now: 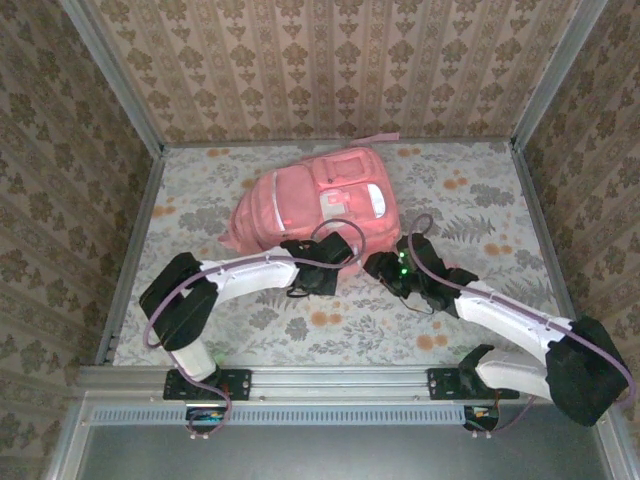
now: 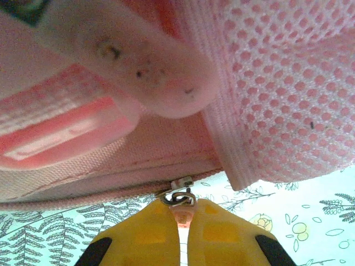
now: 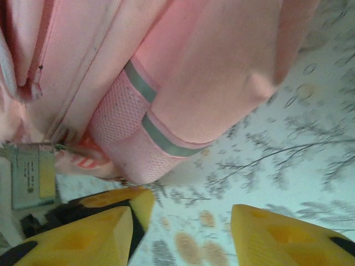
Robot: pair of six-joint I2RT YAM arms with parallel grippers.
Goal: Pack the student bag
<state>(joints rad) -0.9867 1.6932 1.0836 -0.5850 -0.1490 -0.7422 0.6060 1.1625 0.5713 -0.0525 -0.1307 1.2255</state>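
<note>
**Item 1: student bag [image 1: 315,205].** Pink, lay flat on the floral worktop [image 1: 470,200], ctr-rear, near edge facing both arms. Mesh side pocket [image 3: 119,119] w/ grey reflective stripe [image 3: 161,138] sat at the corner nr the right arm.

**Item 2: zip pull [image 2: 178,198].** Small metal slider w/ pale tab, at one end of a zip line [image 2: 83,194] along the bag's edge, just beside the mesh. The zip looked shut along the stretch I could see.

**Item 3: left gripper [image 2: 180,213].** Yellow fingers were pinched together on the tab of the zip pull, at the bag's near edge.

**Item 4: right gripper [image 3: 191,208].** Fingers stood apart w/ nothing btwn them but worktop. It hung just beside the bag's corner. Contact w/ the fabric: couldn't tell.

**Step in hand (my est.):** opening the bag. The pull was grasped but the zip not yet run, so packing proper hadn't begun.

**Next move (est.):**
- The left gripper would need to draw the pull along the zip line, following the seam's curve.
- The pinch should be firm, since the tab is small & could slip out.
- The right gripper prob. ought to pin or grip fabric nr the corner, so the bag doesn't slide across the worktop w/ the tug.
</note>
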